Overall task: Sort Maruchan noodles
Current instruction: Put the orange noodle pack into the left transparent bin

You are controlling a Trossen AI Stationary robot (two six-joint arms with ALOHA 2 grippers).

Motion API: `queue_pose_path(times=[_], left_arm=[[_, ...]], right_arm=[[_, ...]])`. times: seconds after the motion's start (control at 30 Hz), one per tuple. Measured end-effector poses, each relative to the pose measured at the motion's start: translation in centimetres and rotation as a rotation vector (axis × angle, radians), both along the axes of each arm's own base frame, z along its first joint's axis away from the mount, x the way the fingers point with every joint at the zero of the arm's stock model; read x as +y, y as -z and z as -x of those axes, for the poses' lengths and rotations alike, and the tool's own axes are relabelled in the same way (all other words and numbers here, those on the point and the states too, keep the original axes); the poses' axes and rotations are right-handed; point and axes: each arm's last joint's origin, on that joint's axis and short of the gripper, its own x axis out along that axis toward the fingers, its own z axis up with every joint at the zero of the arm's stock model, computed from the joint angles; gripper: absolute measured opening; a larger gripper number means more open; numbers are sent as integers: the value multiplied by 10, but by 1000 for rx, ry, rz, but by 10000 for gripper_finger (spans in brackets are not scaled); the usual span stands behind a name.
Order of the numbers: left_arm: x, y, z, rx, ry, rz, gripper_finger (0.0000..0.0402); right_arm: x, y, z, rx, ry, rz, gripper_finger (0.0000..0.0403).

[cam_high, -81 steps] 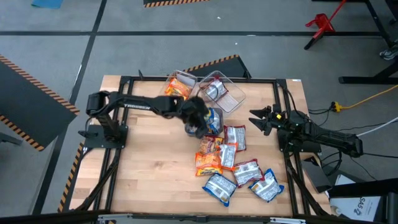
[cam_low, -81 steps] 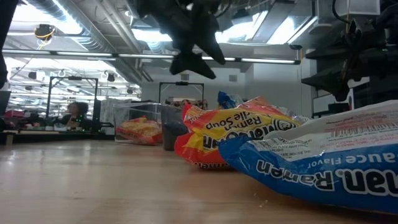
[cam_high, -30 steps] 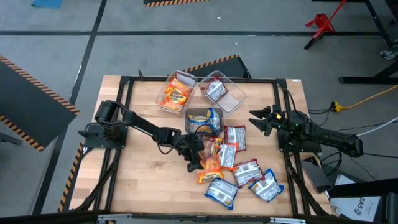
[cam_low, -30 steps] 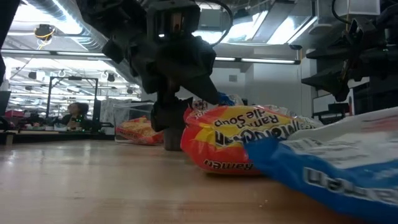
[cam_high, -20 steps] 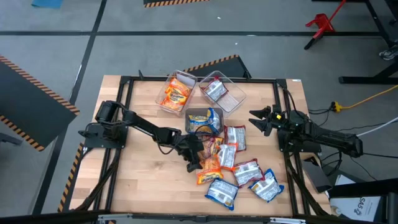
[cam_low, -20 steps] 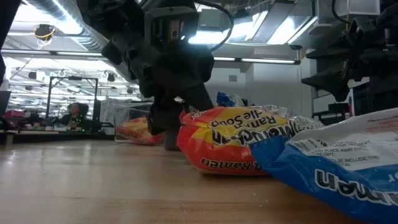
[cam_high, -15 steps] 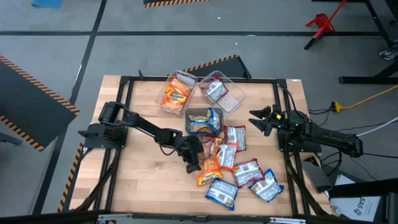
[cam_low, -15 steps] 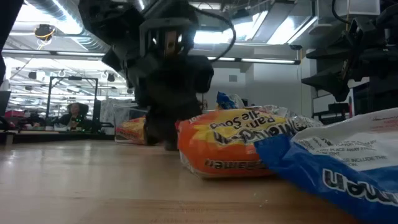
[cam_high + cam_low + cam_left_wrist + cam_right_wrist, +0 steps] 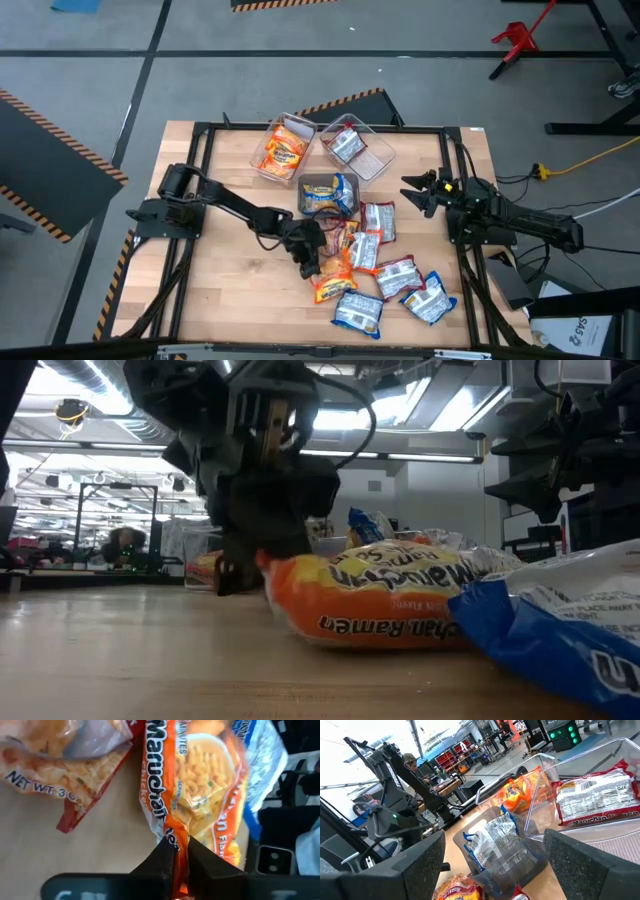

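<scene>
One orange packet (image 9: 327,277) mattered here, lying at the near-left edge of the noodle heap (image 9: 375,262), and the left gripper (image 9: 311,264) was clenched on its crinkled end seam. In the left wrist view the two dark fingers (image 9: 162,861) met on that seam, and the packet's (image 9: 195,795) long axis ran straight on from them, away from the wrist. The bin with orange packets (image 9: 283,146) lay well beyond the heap, on the far-left side, so the carry would probably have to go up and back over the bin with blue packets (image 9: 327,194). The left arm was plainly the nearer; the right gripper (image 9: 418,193) waited to the right of the heap, fingers spread and empty. The packet looked flat, glossy and wrinkled, orange-yellow with pictured noodles.
</scene>
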Motion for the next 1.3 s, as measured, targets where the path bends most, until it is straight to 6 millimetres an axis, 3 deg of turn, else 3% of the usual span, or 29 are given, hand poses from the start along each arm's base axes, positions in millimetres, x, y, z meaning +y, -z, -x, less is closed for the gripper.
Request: queue_pose_path(times=[0.33,0.57,0.9,1.3], left_arm=[[-3,-35,9,-13,-45,43,14],[5,-78,19,-134,-122,15,13],[31,-126,44,-198,-303,-56,12],[72,-151,71,-197,-430,-179,12]], right_arm=[[0,0,0,-1,2,-3,324],[0,0,0,-1,1,-4,324],[0,0,0,0,-2,-2,324],[0,0,0,0,2,0,324]])
